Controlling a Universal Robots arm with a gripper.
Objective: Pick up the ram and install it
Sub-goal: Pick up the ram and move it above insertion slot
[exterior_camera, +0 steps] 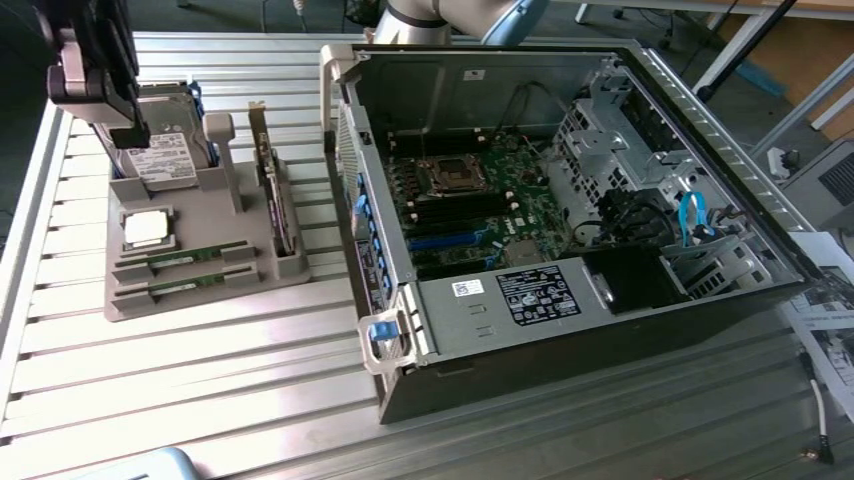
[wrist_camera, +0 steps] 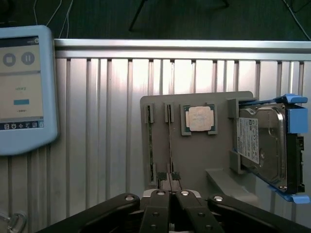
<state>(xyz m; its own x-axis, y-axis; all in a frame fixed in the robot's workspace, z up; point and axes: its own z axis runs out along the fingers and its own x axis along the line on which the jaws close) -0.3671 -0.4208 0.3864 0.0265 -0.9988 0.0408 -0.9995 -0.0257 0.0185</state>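
Two slim green ram sticks (exterior_camera: 180, 258) (exterior_camera: 178, 287) lie on edge in slots at the near end of a grey holder (exterior_camera: 200, 305) on the exterior view's left. In the wrist view the same sticks appear as thin lines (wrist_camera: 170, 141) (wrist_camera: 150, 145). My gripper (exterior_camera: 131, 138) hangs above the holder's near end, away from the hard drive, well above the sticks. Its black fingers (wrist_camera: 170, 180) are shut against each other with nothing between them, and they line up with one stick's end. The open computer case (exterior_camera: 400, 375) shows its motherboard (exterior_camera: 474, 205).
The holder also carries a silver processor chip (exterior_camera: 147, 228), a hard drive in a blue frame (wrist_camera: 265, 143) and an upright expansion card (exterior_camera: 274, 200). A tablet (wrist_camera: 22, 87) lies on the ribbed metal table (exterior_camera: 200, 400). Loose cables sit inside the case.
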